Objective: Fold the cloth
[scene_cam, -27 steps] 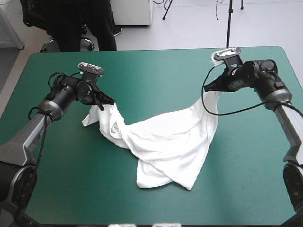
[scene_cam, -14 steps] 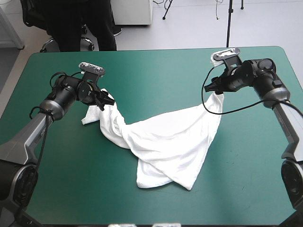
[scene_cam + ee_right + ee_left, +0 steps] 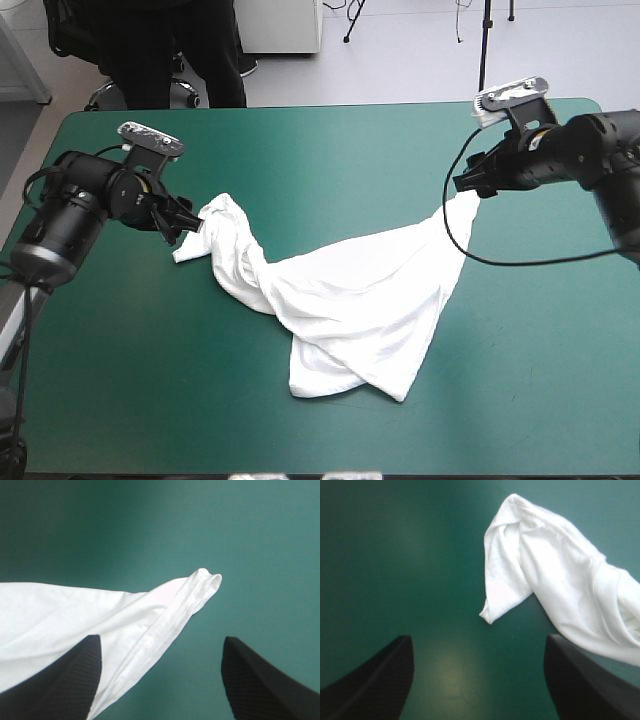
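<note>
The white T-shirt point(image 3: 350, 300) lies crumpled on the teal-green cover, stretched in a band between the two arms with a thick fold sagging toward the front edge. My left gripper point(image 3: 185, 222) is open just off the shirt's left end point(image 3: 545, 580), which lies ahead of it and to one side; nothing is between its fingers point(image 3: 380, 680). My right gripper point(image 3: 470, 185) is open too, close to the shirt's right corner. In the right wrist view that hemmed corner point(image 3: 200, 587) rests on the cover ahead of the open gripper point(image 3: 160, 647), and the cloth trails back past one finger point(image 3: 65, 680).
The table's far edge point(image 3: 320, 108) runs a short way behind both grippers. The left arm reaches in near the table's left edge point(image 3: 25, 215), the right arm near the far right corner point(image 3: 590, 105).
Both grippers were shut on the shirt's raised ends earlier; they have opened and let go. The ends have dropped to the cover, and both arms have drawn back outward.
</note>
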